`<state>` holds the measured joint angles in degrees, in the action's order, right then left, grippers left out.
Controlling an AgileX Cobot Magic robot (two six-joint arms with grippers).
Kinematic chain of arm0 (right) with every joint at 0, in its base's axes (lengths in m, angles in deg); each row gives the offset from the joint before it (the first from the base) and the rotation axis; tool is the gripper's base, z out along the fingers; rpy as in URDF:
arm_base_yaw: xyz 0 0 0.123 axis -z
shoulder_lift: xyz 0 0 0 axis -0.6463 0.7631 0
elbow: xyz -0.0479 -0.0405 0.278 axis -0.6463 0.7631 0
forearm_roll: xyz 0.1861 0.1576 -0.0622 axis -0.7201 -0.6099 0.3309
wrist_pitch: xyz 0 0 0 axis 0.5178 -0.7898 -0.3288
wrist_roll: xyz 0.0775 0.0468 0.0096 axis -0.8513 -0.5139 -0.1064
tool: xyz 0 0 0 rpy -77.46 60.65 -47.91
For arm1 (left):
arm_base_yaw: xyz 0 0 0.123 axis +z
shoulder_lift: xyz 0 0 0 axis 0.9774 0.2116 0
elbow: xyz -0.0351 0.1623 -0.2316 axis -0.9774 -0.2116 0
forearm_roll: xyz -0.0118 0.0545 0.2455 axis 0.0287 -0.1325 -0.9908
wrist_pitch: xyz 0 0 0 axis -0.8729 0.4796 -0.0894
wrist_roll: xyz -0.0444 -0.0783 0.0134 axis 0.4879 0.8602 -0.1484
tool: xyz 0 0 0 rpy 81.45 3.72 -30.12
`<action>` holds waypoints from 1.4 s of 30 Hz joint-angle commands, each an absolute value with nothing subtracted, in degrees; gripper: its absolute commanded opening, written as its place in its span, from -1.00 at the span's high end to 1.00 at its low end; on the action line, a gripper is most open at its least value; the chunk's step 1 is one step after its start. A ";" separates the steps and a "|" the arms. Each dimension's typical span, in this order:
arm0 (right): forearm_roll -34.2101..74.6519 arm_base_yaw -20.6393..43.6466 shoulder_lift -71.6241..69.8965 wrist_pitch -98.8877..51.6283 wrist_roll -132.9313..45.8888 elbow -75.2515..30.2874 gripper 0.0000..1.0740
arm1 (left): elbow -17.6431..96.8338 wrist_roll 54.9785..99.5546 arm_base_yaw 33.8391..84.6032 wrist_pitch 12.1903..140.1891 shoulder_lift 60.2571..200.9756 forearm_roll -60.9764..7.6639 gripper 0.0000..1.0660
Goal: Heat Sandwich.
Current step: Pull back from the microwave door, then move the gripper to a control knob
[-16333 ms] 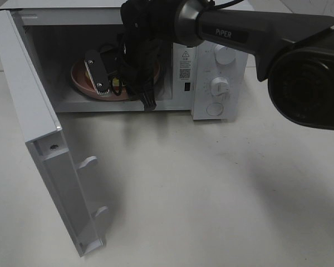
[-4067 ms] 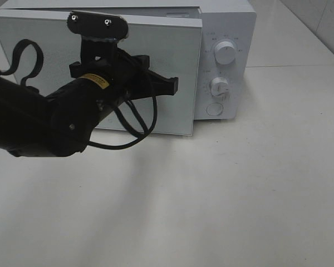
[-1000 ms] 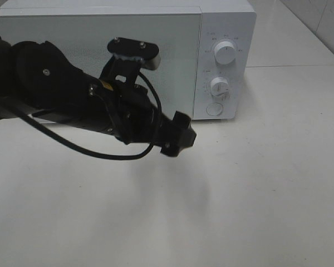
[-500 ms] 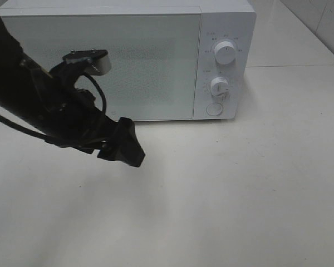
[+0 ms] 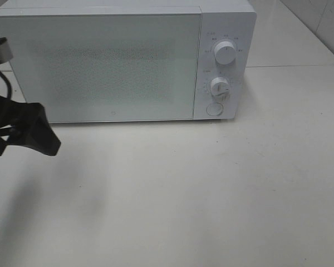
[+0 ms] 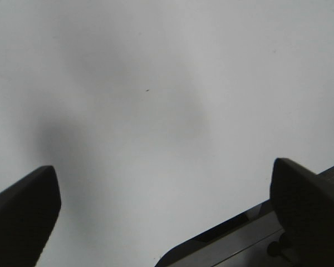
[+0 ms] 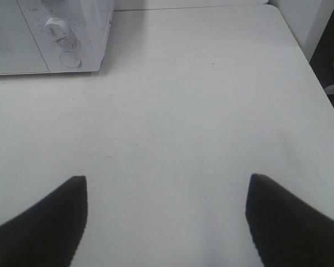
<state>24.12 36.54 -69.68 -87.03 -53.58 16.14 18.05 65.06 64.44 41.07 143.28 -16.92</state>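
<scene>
The sandwich is hidden; the white microwave point(image 5: 111, 67) stands at the back of the table with its door shut. My left gripper point(image 5: 40, 138) hangs at the far left edge of the exterior view, in front of the microwave's left corner and apart from it. In the left wrist view the left gripper point(image 6: 166, 183) is open over bare table, nothing between its fingers. My right gripper point(image 7: 167, 186) is also open and empty above the table, to the right of and in front of the microwave point(image 7: 72, 28). It does not show in the exterior view.
The microwave's control panel carries an upper knob point(image 5: 225, 53), a lower knob point(image 5: 219, 86) and a round button point(image 5: 214, 109). The white table point(image 5: 211, 194) stretches in front; its right edge point(image 7: 317, 72) shows in the right wrist view.
My left arm has pulled back leftwards from in front of the microwave door to the view's left edge. The door has stayed shut.
</scene>
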 commanded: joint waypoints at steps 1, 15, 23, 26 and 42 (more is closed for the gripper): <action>24.12 36.94 -71.34 -86.40 -53.92 16.14 -0.41 | 17.36 65.58 68.85 37.40 140.59 -18.35 -0.82; 24.12 36.94 -71.34 -86.40 -53.92 16.14 -0.41 | 17.36 74.17 82.31 30.87 127.87 -29.41 -0.82; 24.12 36.94 -71.34 -86.40 -53.92 16.14 -0.41 | 14.73 75.55 82.31 29.84 119.16 -32.33 -0.82; 24.12 36.94 -71.34 -86.40 -53.92 16.14 -0.41 | 10.72 75.15 82.31 30.75 112.40 -32.67 -0.82; 24.12 36.94 -71.34 -86.40 -53.92 16.14 -0.41 | 1.78 72.40 78.42 30.52 86.04 -34.91 -0.82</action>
<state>24.12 36.54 -69.68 -87.03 -53.58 16.14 2.24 72.74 79.10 30.35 89.02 -34.22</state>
